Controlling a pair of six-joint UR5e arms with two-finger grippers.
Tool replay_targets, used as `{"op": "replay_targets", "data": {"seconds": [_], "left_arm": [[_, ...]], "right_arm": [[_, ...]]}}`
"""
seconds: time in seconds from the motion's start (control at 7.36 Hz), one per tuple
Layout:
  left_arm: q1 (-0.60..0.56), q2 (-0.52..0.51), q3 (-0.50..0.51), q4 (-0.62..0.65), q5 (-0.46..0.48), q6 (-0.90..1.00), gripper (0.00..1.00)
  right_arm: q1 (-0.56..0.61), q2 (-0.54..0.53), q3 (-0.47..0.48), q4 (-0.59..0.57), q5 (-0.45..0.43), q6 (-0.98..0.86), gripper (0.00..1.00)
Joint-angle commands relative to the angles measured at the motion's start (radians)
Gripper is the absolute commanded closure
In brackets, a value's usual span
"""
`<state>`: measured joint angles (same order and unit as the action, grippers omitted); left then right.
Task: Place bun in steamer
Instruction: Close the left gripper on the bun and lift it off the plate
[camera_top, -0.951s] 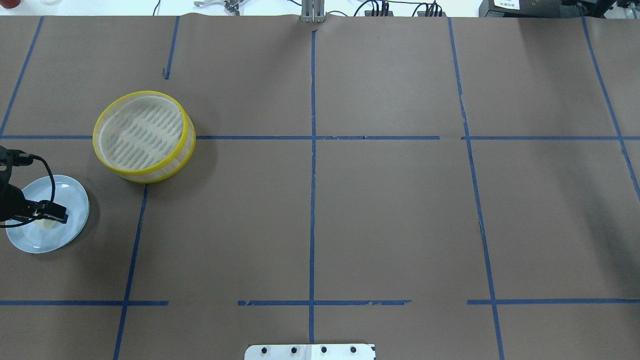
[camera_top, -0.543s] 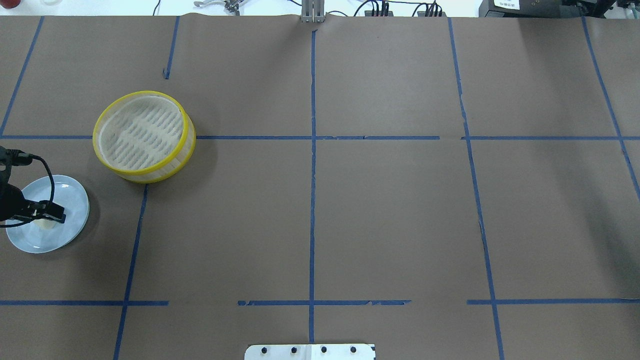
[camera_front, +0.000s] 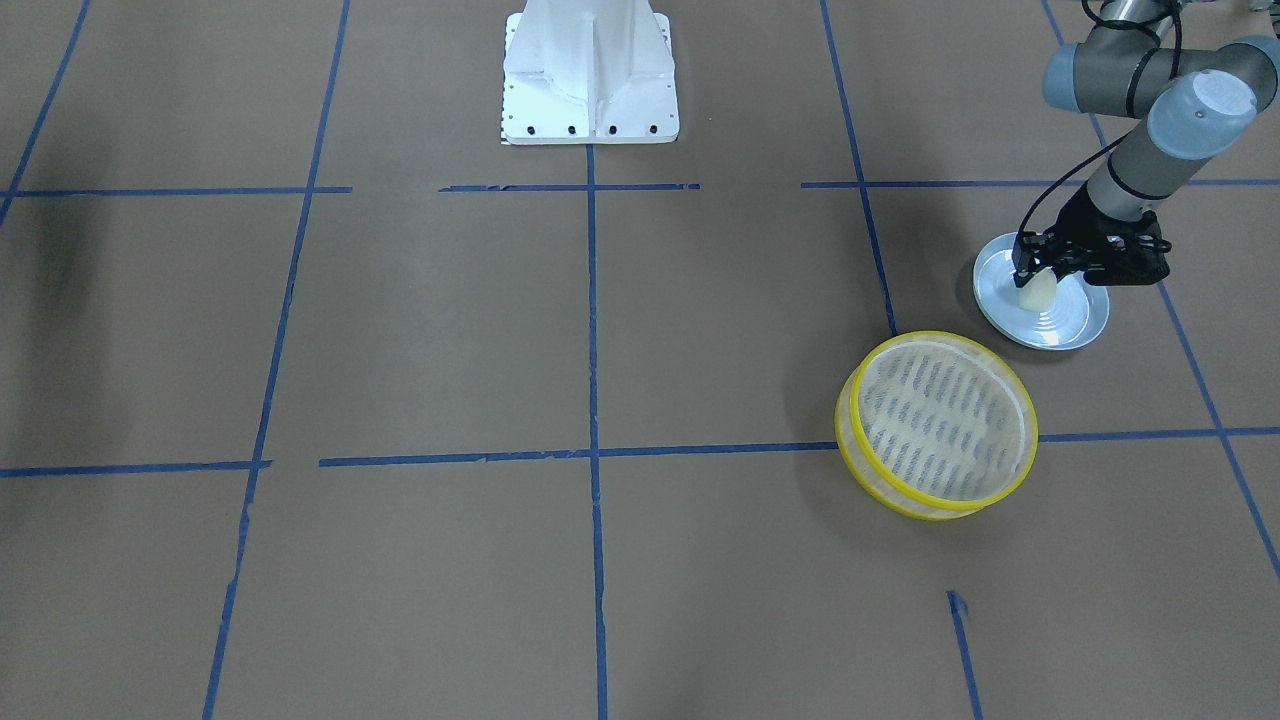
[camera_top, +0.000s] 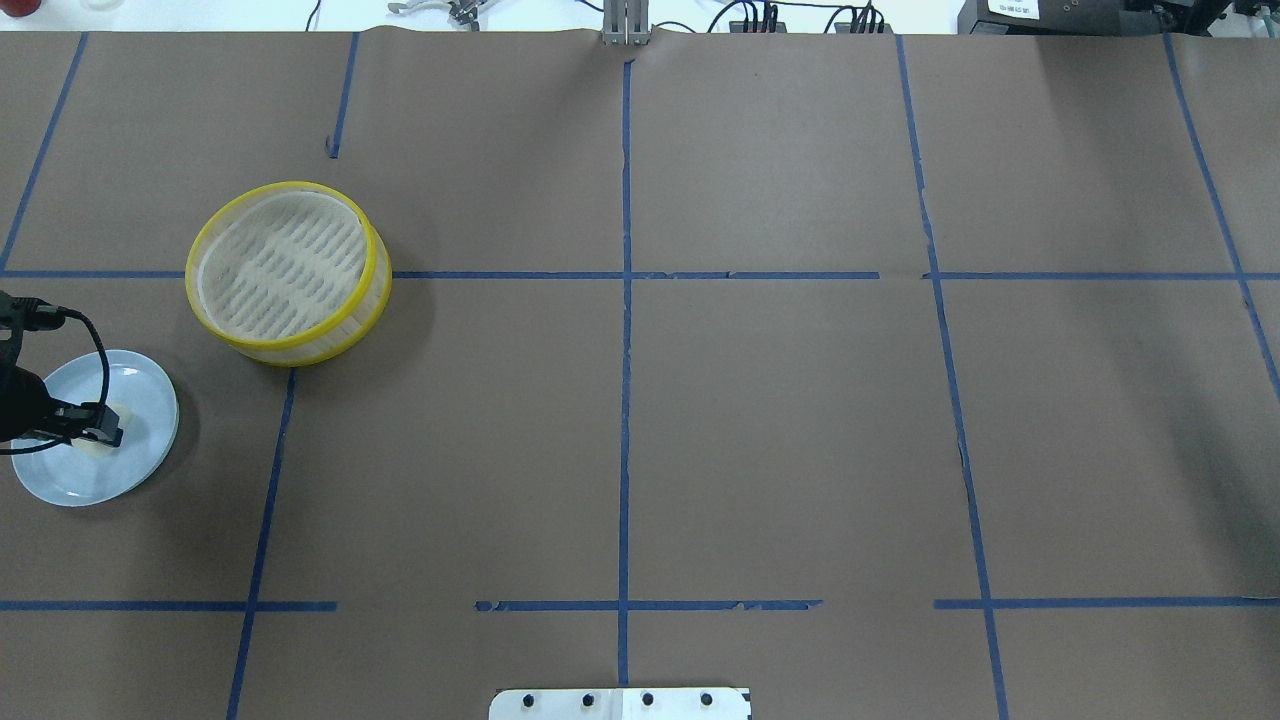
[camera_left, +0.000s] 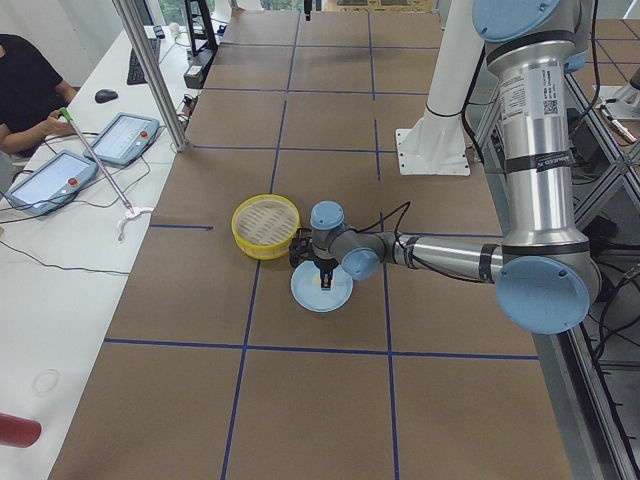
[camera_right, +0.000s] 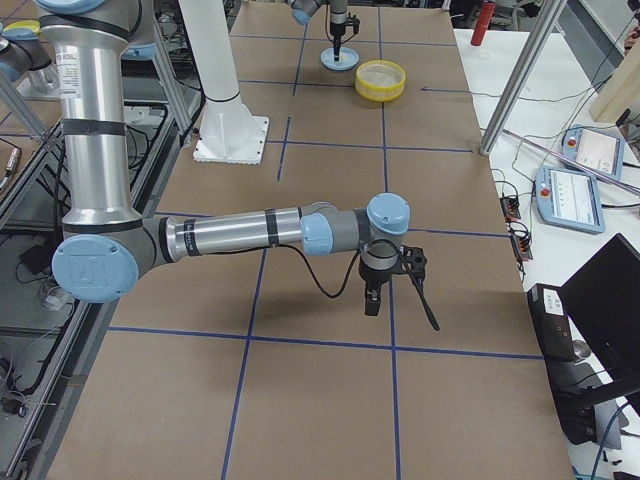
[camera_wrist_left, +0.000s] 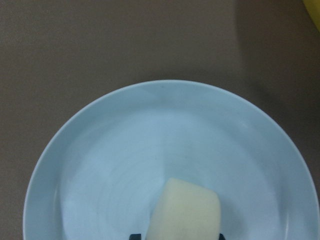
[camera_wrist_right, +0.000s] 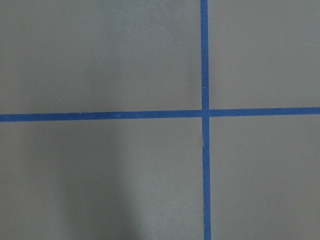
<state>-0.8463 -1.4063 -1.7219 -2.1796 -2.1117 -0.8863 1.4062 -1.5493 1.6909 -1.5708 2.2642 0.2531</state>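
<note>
The cream-white bun (camera_front: 1038, 290) is between the fingers of my left gripper (camera_front: 1035, 268), just over the pale blue plate (camera_front: 1065, 325). The gripper is closing on the bun. In the left wrist view the bun (camera_wrist_left: 185, 210) fills the bottom centre above the plate (camera_wrist_left: 125, 150). The yellow-rimmed steamer (camera_front: 945, 420) stands empty beside the plate; overhead it (camera_top: 285, 265) is up and to the right of the gripper (camera_top: 108, 432). My right gripper (camera_right: 372, 300) shows only in the exterior right view, and it is open.
The table is covered in brown paper with a blue tape grid. The robot's white base (camera_front: 590, 80) stands at the table's near edge. An operator (camera_left: 25, 90) sits by tablets at a side table. The right wrist view shows only paper and tape.
My left gripper has partly closed over the plate, with the bun between its fingers. The steamer and plate have not moved.
</note>
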Motion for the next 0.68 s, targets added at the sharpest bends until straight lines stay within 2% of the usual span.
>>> {"op": "replay_targets", "data": {"seconds": [0.0, 0.41, 0.54], "left_arm": [[-0.002, 0.001, -0.002, 0.000, -0.001, 0.001, 0.63], [-0.014, 0.004, -0.024, 0.001, -0.002, 0.004, 0.68], [-0.017, 0.045, -0.071, 0.006, -0.011, 0.006, 0.71]], "right_arm": [[0.000, 0.000, 0.000, 0.000, 0.000, 0.000, 0.00], [-0.001, 0.000, 0.000, 0.000, 0.000, 0.000, 0.00], [0.000, 0.000, 0.000, 0.000, 0.000, 0.000, 0.00]]}}
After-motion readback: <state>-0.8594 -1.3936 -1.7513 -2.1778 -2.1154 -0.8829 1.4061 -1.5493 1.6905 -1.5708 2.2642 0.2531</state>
